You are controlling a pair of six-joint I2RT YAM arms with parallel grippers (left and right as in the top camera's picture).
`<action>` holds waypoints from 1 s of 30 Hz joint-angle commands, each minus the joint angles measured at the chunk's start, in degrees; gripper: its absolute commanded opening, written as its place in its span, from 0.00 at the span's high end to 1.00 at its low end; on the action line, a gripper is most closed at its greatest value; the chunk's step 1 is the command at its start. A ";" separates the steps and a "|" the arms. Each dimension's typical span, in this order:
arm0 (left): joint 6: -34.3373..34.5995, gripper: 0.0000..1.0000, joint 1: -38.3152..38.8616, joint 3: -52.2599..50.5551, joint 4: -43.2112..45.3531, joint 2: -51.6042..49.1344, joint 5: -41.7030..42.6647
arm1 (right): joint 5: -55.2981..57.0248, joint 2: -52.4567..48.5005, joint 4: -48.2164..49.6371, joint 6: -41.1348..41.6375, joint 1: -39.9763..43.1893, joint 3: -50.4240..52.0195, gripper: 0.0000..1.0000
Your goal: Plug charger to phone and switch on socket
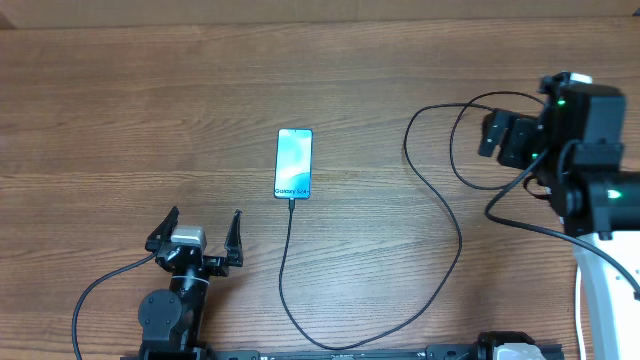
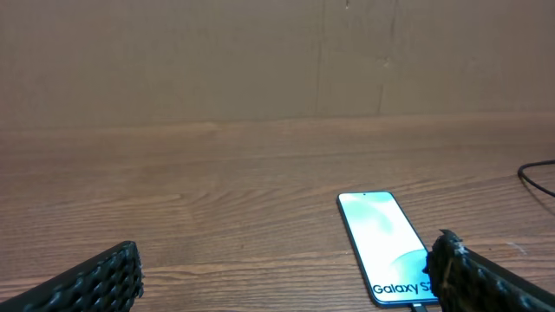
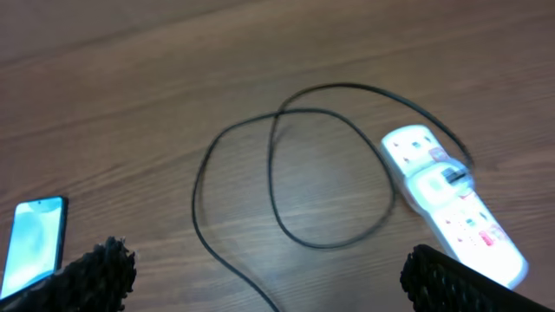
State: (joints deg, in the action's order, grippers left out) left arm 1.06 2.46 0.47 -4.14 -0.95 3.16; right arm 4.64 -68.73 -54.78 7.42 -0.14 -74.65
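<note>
1. Table [image 1: 150,100]: I see bare wood with all task items lying flat on it.

2. Right arm [image 1: 585,150]: It hangs over the far right of the table and hides the power strip from the overhead camera. The right gripper [image 3: 266,260] is spread wide and holds nothing. I judge that it is placed there to reach the switches.

3. Left gripper [image 1: 200,228]: Its fingers are also parted and empty. It sits near the front edge, to the left of the phone and apart from it.

4. Power strip [image 3: 451,208]: It is white and lies at an angle in the right wrist view, just inside the right-hand finger.

5. Cable [image 1: 455,240]: It runs from the phone's near edge in a wide loose loop toward the strip. The slack puts no pull on either end.

6. Phone [image 1: 294,164]: It lies face up at mid-table with the screen lit. The cable tip meets its lower edge, so I judge it connected.

7. Plug [image 3: 451,176]: A white block sits in one outlet.

8. Switches [image 3: 473,227]: These are small red marks, and I cannot tell their position. I judge that switching on is the step left.
</note>
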 commanded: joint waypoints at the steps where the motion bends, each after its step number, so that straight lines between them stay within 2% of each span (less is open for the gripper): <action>1: -1.09 0.01 -0.68 -0.20 -0.15 0.74 -0.57 | -1.97 0.48 4.48 -0.24 -1.90 5.05 0.00; 7: -1.09 0.00 -0.68 -0.20 -0.15 0.74 -0.57 | -7.13 1.25 15.45 -3.45 -4.20 13.92 0.00; 14: -1.09 0.00 -0.68 -0.20 -0.15 0.74 -0.57 | -7.87 1.33 26.80 -3.43 -6.54 22.34 0.00; 30: -1.09 0.00 -0.68 -0.20 -0.15 0.74 -0.57 | -9.33 1.33 38.14 -5.99 -11.10 39.23 0.00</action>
State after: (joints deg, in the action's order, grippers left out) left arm 1.06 2.46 0.47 -4.14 -0.91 3.16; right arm -4.29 -68.66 -17.87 2.09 -10.98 -38.50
